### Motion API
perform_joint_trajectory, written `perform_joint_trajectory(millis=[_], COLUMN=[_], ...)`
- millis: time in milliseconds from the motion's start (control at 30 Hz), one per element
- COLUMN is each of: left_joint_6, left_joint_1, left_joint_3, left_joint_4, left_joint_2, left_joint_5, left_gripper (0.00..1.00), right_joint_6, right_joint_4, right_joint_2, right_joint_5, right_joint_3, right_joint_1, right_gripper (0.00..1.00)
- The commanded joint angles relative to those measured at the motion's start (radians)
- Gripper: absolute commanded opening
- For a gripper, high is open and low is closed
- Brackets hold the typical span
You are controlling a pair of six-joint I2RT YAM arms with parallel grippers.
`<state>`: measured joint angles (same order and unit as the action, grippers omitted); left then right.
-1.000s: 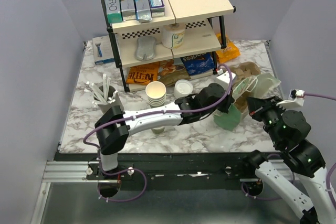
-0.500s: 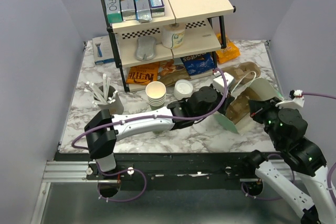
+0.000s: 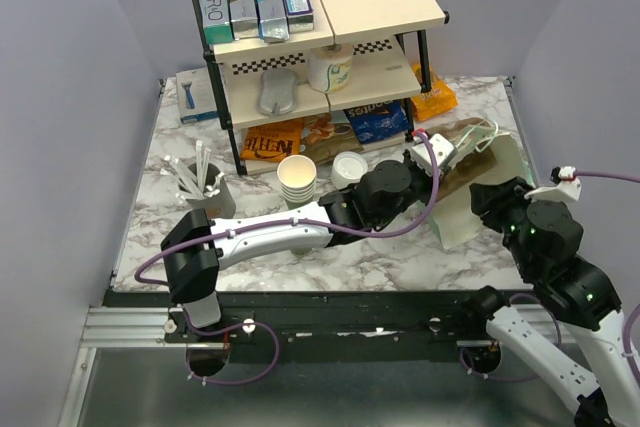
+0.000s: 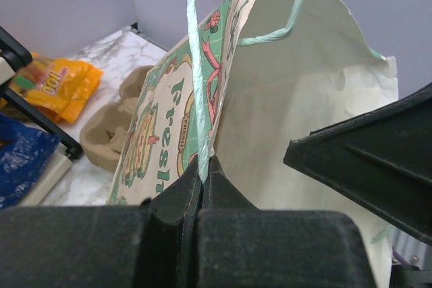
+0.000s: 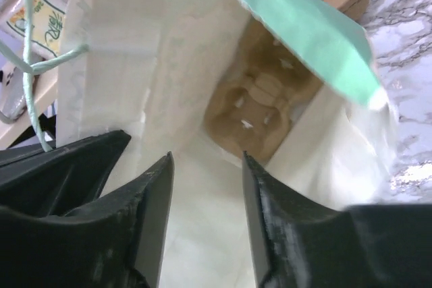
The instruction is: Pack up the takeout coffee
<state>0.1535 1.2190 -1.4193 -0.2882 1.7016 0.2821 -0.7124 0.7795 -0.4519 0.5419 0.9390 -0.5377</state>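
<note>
The white-veined marble table (image 3: 150, 207) carries a black-framed rack with cream shelves (image 3: 370, 7) at the back. To its right stands a cream paper bag printed in green and red (image 4: 304, 112), tilted with its mouth towards the arms. The left arm reaches across the table. The left gripper (image 4: 202, 180) is pinched tight on the bag's pale green cord handle (image 4: 196, 65), holding it up. The right gripper (image 5: 206, 160) is at the bag's mouth with its jaws apart and nothing between them. A brown moulded cardboard cup carrier (image 5: 260, 99) lies deep inside the bag. A short stack of round white lids (image 3: 348, 169) stands on the table in front of the rack, outside the bag, just beside a stack of lidless cream cups (image 3: 297, 179).
</note>
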Motion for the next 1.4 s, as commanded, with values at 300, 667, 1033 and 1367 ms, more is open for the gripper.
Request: perform_joint_trajectory(millis=[300,667,1033,1367], left_joint_6=[-0.008,0.043,0.155,0.222], left_joint_1=[0.010,0.016,-0.052,-0.153], left_joint_3=[0.032,0.037,-0.112,-0.170], left_joint_4=[-0.089,-0.045,0.257,0.676], left_joint_2=[-0.028,-0.046,-0.051,-0.100], left_joint_5=[-0.061,-0.021,0.003,-0.267], left_gripper=[0.00,0.00,0.00,0.00], right_joint_6=[-0.044,-0.062,0.212,0.323], right_joint_4=[-0.120,-0.231,0.052,-0.126], right_joint_2=[-0.182,-0.303,-0.025,0.006], right_joint_5=[0.079,0.066,-0.123,-0.270], right_joint_3=[-0.111,-0.117,0.127,0.207], right_joint_1=[-0.005,-0.005,-0.005,-0.005], right_gripper=[0.38,0.35,0.65,1.00])
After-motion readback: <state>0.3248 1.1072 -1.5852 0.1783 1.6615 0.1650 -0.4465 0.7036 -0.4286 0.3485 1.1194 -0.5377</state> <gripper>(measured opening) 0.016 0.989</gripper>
